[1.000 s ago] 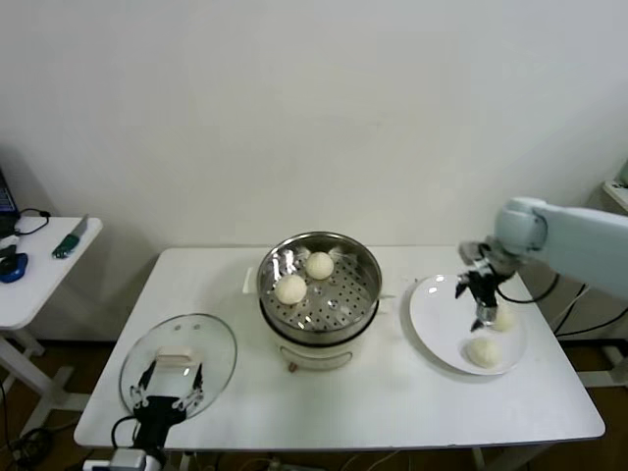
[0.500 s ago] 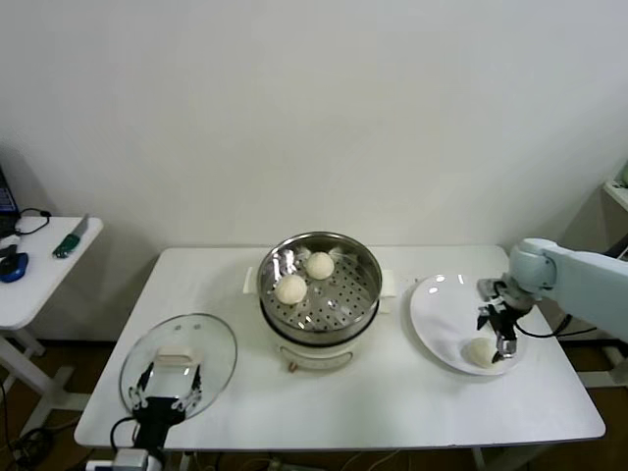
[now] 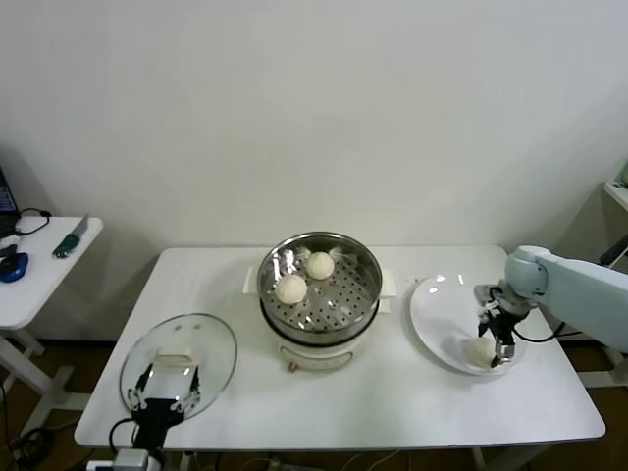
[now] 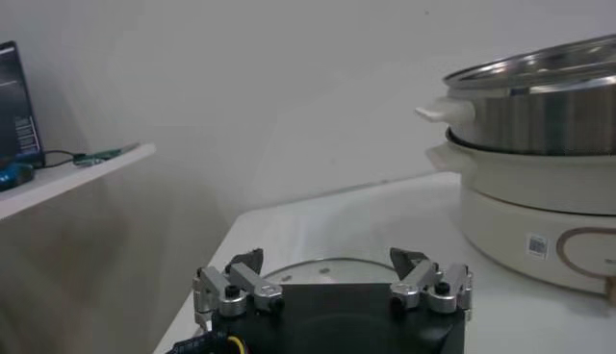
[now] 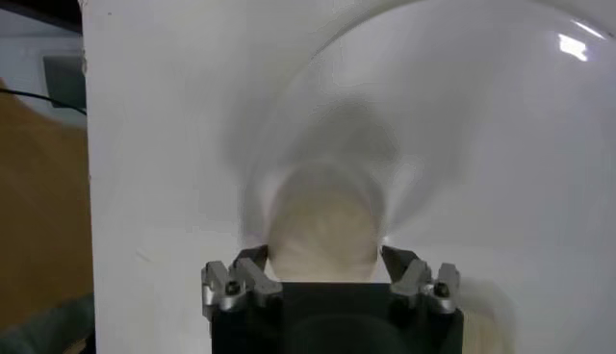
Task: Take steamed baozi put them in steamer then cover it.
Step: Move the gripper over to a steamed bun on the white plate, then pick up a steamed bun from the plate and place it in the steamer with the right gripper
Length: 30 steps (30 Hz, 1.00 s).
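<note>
The steamer (image 3: 319,294) stands mid-table with two baozi (image 3: 320,264) (image 3: 290,288) on its perforated floor. A white plate (image 3: 442,314) lies to its right. My right gripper (image 3: 498,339) is low over the plate, open, with a finger on each side of a baozi (image 5: 322,226); in the right wrist view the gripper (image 5: 324,255) straddles it closely. The other baozi (image 3: 479,349) on the plate is mostly hidden by the gripper. The glass cover (image 3: 179,363) lies flat at the table's front left. My left gripper (image 3: 164,391) hovers open over it, and shows in its wrist view (image 4: 327,262).
A small white side table (image 3: 39,275) with tools and cables stands to the left. The steamer's side also shows in the left wrist view (image 4: 539,192). The white wall is close behind the table.
My right gripper has come down from above the plate's far side to the plate, around a baozi. One plate baozi is now hidden behind it. The left arm has not moved.
</note>
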Available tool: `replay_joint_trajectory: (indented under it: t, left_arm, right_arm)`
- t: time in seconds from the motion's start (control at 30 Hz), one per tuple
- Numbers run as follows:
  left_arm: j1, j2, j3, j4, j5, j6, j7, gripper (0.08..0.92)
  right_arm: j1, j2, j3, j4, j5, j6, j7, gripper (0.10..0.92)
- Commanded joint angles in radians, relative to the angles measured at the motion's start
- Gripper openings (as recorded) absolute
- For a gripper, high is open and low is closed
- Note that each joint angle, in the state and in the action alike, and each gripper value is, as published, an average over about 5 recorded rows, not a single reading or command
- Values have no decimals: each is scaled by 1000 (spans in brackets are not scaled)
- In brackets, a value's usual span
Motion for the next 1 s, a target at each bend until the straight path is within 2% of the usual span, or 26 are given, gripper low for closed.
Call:
replay_joint_trajectory:
  t: [0.03,0.43,0.77,1.0]
  left_arm:
    - [0,0,1,0,4,0,0,823]
    - [2,0,8,-1,2,1,-1,823]
    - [4,6,14,-1,5,2,5,823]
    - [7,0,21,-2,10,1,12,823]
  right_arm:
    - [-17,13,17,-29,-6,2,-5,746]
    - [113,45,-61,-11,33,28,-16,689]
    - [522,235,-292,41,96,332,-97,691]
    - [645,411,-301,62,80,493,-132,695]
